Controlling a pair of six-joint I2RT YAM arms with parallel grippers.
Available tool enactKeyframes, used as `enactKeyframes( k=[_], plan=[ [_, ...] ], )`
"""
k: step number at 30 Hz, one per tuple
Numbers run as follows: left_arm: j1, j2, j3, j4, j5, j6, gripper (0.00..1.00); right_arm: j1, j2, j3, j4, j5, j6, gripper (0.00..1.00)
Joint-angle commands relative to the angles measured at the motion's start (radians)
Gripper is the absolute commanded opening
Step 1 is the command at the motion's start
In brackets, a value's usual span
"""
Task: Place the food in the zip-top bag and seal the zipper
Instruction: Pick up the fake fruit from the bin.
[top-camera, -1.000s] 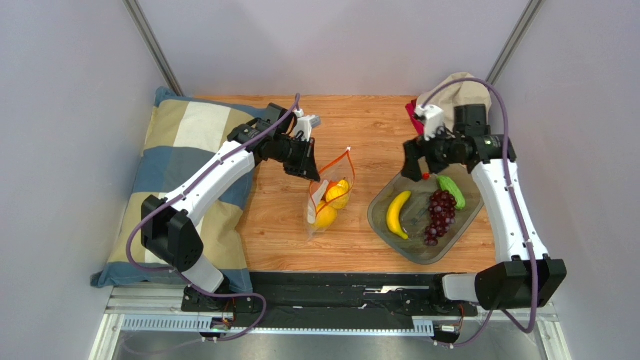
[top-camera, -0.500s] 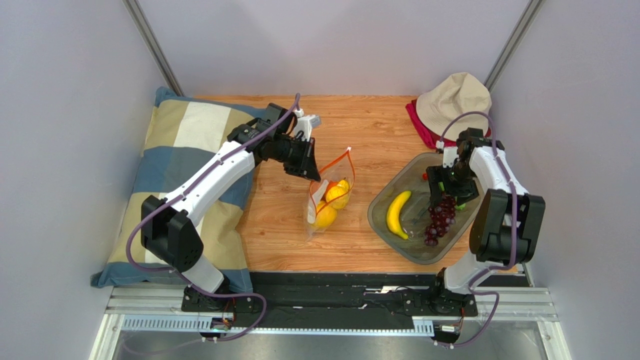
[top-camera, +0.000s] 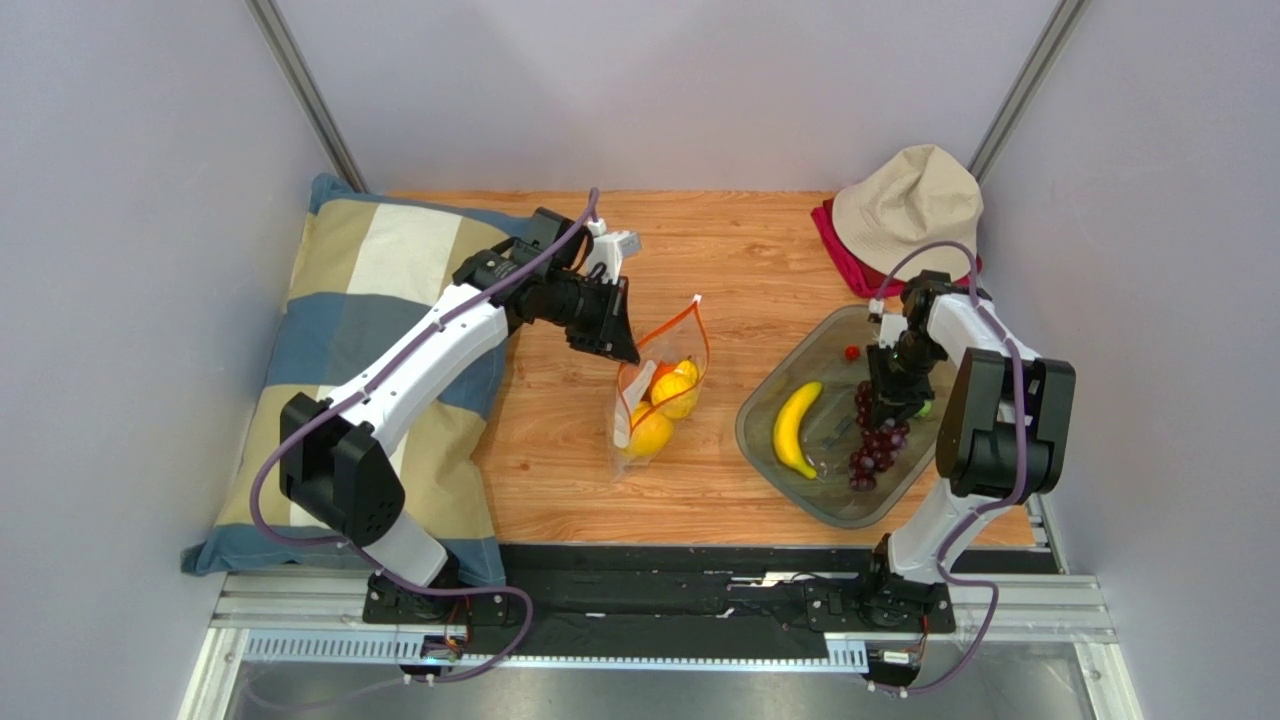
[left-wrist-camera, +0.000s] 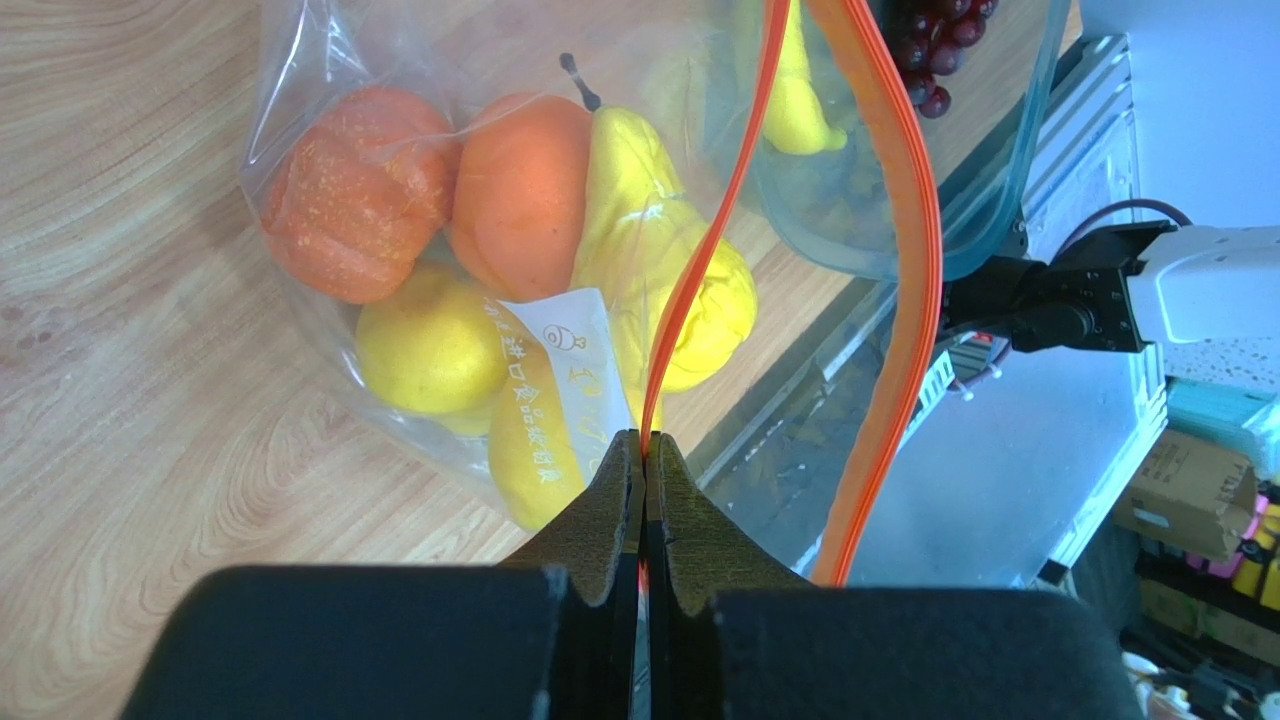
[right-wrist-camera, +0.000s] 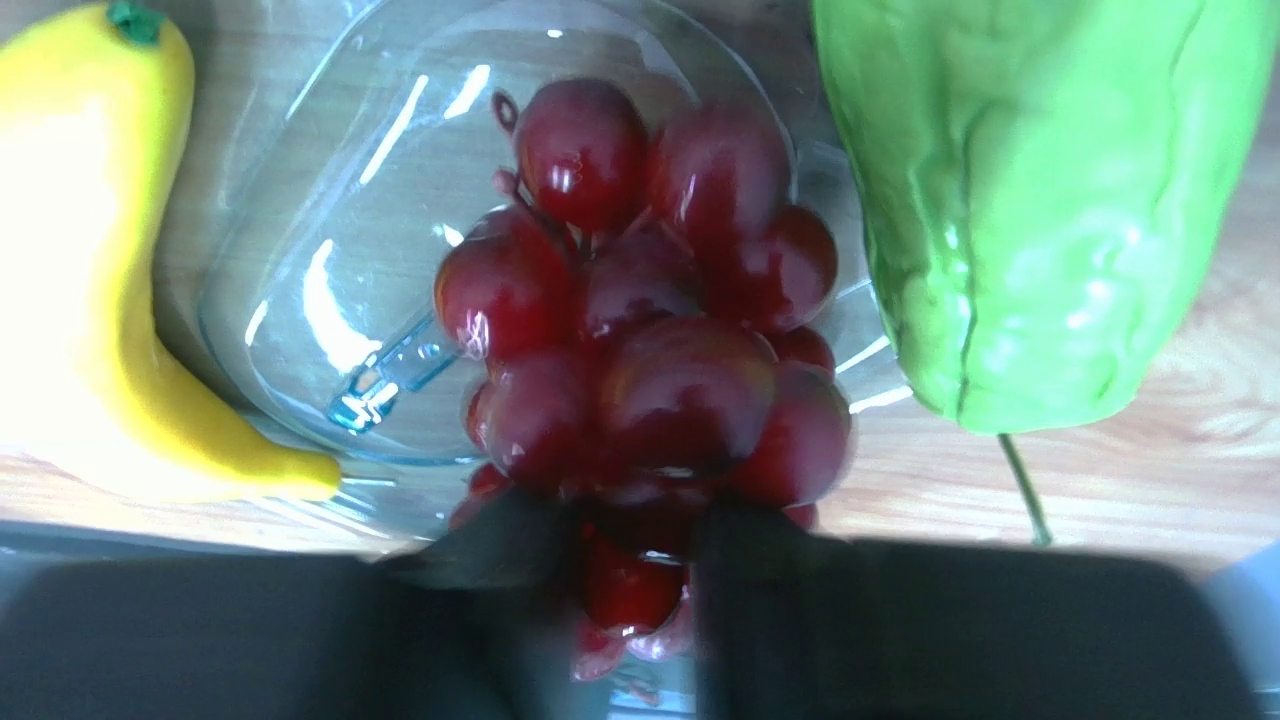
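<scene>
Two arms of one build. The left arm (top-camera: 436, 338) and the right arm (top-camera: 969, 323) each consist of smooth white link shells joined by blocky black joint housings. We note a thin purple cable (top-camera: 254, 488) looping loosely along each arm from base to wrist, and a small white mount at each wrist. The left gripper (left-wrist-camera: 643, 450) carries two matt black wedge-shaped fingers (left-wrist-camera: 609, 503) that taper to thin tips on a broad black body. The right gripper (right-wrist-camera: 631, 563) shows the same dark fingers (right-wrist-camera: 496, 555), here blurred.
</scene>
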Motion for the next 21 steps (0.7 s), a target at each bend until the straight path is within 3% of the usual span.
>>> enactKeyframes(
  k=[1, 2, 13, 17, 21],
  plan=[
    [0.003, -0.041, 0.006, 0.014, -0.001, 0.020, 0.00, -0.005, -0.021, 0.057, 0.001, -0.037, 0.019, 0.04],
    [0.003, -0.041, 0.008, 0.014, -0.001, 0.018, 0.00, -0.007, -0.055, 0.066, -0.022, -0.050, 0.019, 0.00],
    [0.003, -0.051, 0.008, 0.022, 0.004, 0.002, 0.00, -0.019, -0.420, 0.161, -0.027, -0.453, 0.065, 0.00],
    [0.003, -0.050, 0.009, 0.031, -0.001, -0.012, 0.00, -0.001, -0.492, 0.239, 0.037, -0.635, 0.175, 0.00],
    [0.003, -0.046, 0.017, 0.036, -0.005, -0.020, 0.00, 0.095, -0.552, 0.293, 0.199, -0.700, 0.425, 0.00]
  ],
)
